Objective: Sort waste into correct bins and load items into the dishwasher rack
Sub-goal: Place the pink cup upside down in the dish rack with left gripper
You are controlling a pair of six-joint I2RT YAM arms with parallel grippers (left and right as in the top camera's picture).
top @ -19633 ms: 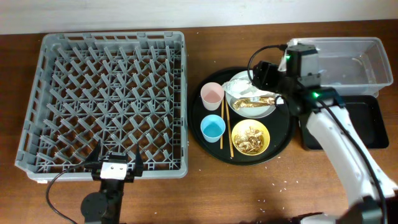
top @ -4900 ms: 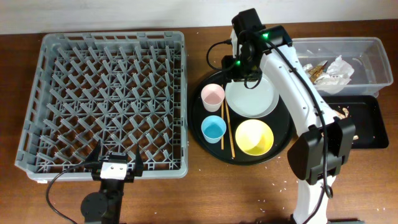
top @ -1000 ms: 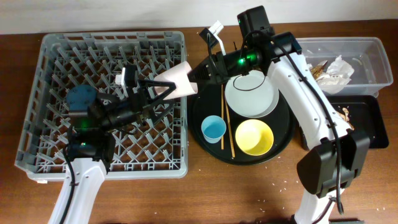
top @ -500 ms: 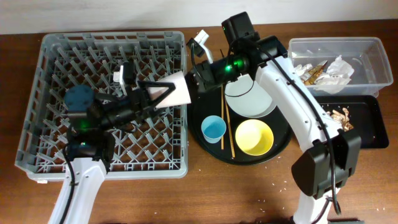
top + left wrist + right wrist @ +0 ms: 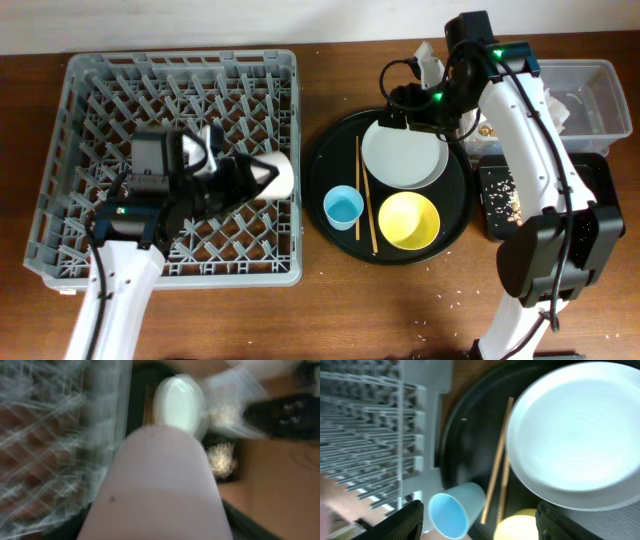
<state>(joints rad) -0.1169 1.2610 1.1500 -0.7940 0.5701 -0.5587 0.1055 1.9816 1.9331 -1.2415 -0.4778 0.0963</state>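
Observation:
My left gripper (image 5: pixel 252 176) is shut on the small pink cup (image 5: pixel 276 172) and holds it on its side over the right edge of the grey dishwasher rack (image 5: pixel 120 110). The cup fills the blurred left wrist view (image 5: pixel 160 485). My right gripper (image 5: pixel 400 108) is open and empty above the white plate (image 5: pixel 405 155). The right wrist view shows its fingers (image 5: pixel 480 525) apart over the light-blue cup (image 5: pixel 452 510), the chopsticks (image 5: pixel 497 470) and the plate (image 5: pixel 575 435). The yellow bowl (image 5: pixel 408 220), blue cup (image 5: pixel 343 207) and chopsticks (image 5: pixel 360 195) lie on the round tray.
The round black tray (image 5: pixel 325 160) stands right of the rack. The clear tub (image 5: pixel 600 80) is at the back right, partly hidden by my right arm. The shallow black tray (image 5: pixel 570 185) in front of it holds food scraps (image 5: pixel 503 192).
The pink cup was between both grippers. Now only my left gripper holds it and has drawn it back over the rack. My right gripper has let go and moved right.

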